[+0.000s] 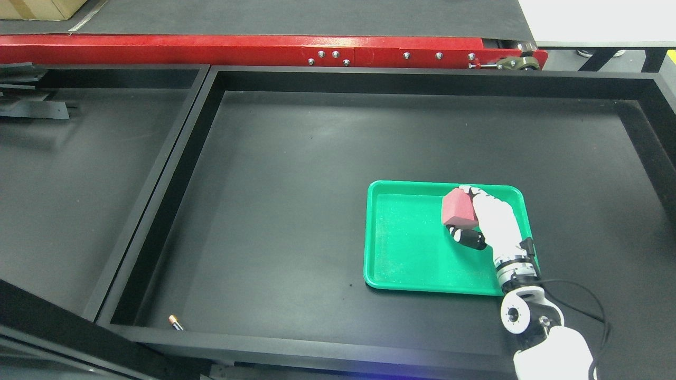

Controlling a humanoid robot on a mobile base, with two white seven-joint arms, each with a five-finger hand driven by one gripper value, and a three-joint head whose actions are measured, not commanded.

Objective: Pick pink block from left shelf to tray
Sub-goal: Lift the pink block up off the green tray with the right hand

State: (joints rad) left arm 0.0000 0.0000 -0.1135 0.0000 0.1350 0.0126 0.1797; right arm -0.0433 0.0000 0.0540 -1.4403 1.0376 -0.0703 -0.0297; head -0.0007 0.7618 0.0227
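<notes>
Right hand (483, 219) grips blocky pink block (457, 208) over glossy tray (406, 253).

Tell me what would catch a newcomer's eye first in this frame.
The bright green tray stands out against the black bin floor, right of centre. Over its upper right part the white right hand, whose arm comes in from the lower right, grips a pink block. Along the top runs a red metal rail, and a small pencil-like item lies at the bin's near left corner.
</notes>
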